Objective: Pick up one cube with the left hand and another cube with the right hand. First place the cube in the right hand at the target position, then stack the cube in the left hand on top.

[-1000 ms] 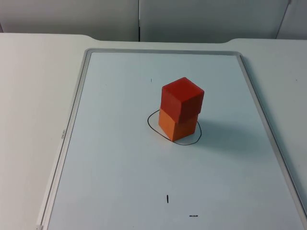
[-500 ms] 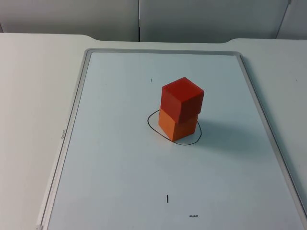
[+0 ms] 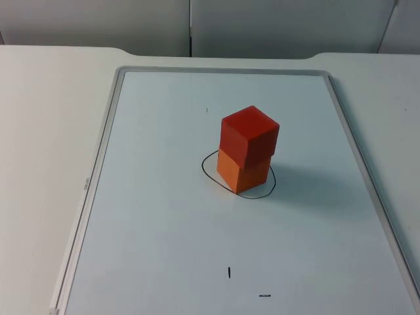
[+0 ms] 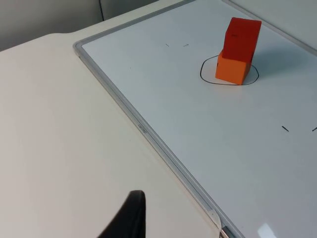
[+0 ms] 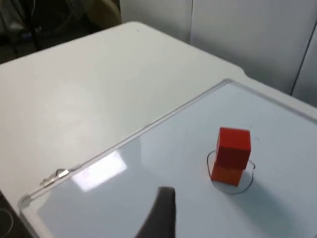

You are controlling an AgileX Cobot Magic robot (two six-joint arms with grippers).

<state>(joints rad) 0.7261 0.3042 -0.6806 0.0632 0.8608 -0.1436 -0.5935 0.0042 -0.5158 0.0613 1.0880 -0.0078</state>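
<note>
A red cube (image 3: 249, 136) stands on an orange cube (image 3: 243, 172), turned a little against it. The stack sits inside a hand-drawn black circle (image 3: 203, 168) on the whiteboard (image 3: 157, 223). Nothing touches either cube. In the left wrist view the red cube (image 4: 242, 34) and the orange cube (image 4: 232, 70) are far off, and my left gripper (image 4: 130, 218) hangs over bare table outside the board's frame. From the right wrist the red cube (image 5: 234, 146) tops the orange cube (image 5: 226, 174), with my right gripper (image 5: 161, 213) drawn back from the stack above the board.
The whiteboard has a grey frame (image 3: 98, 167) lying flat on the white table (image 3: 39, 131). Short black marks (image 3: 229, 272) are drawn near its front. The grey partition wall (image 3: 197, 26) closes the back. The table's edge (image 5: 10, 210) drops off near the board's corner.
</note>
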